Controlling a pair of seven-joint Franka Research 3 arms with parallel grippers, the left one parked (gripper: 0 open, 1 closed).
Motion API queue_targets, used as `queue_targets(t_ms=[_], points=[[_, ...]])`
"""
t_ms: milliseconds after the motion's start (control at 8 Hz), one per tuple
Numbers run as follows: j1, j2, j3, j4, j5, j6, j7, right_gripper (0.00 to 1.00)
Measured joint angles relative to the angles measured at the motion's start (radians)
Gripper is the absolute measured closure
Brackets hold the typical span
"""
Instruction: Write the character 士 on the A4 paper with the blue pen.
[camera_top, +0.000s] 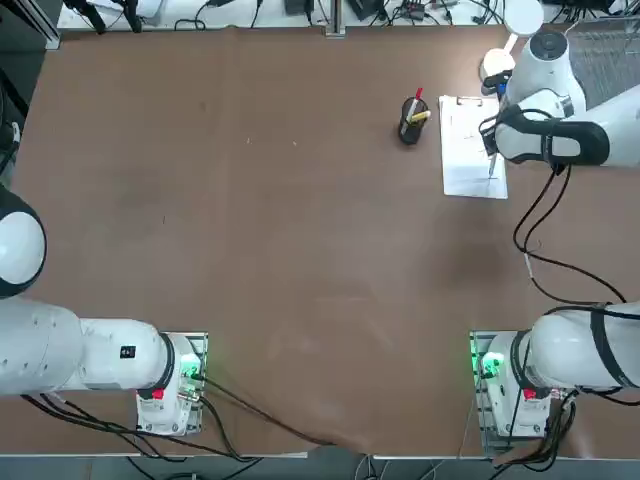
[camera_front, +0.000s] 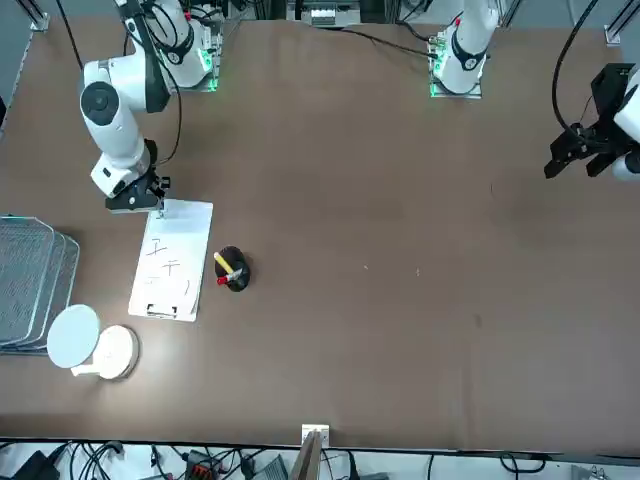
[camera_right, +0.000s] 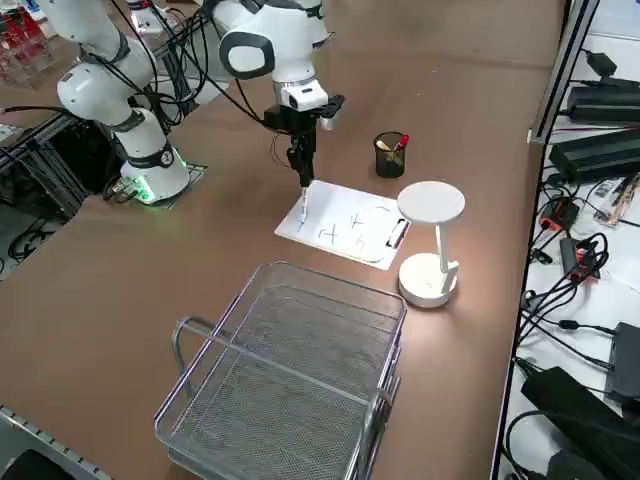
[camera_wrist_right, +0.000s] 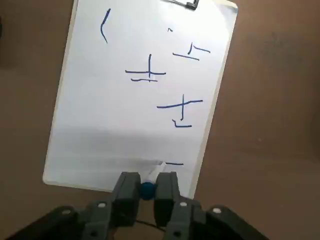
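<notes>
Paper (camera_wrist_right: 125, 115) on table, right gripper (camera_wrist_right: 147, 186) above its near end, clamped on pen (camera_wrist_right: 152, 179), tip touching sheet beside blue strokes.

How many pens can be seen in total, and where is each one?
3. The blue pen is held in the right tool, its tip on the A4 paper. A yellow pen and a red-tipped pen stand in the black cup; more may be hidden inside.
</notes>
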Motion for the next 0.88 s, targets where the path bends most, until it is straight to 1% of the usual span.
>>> queue_targets(t_ms=[250,375,875], points=[[0.0,0.0,0.027,0.0,0.0,0.0,0.025,0.81],[0.0,0.0,0.033,0.0,0.0,0.0,0.026,0.81],[-0.001,-0.009,0.03,0.016,-0.005,-0.016,-0.035,0.81]])
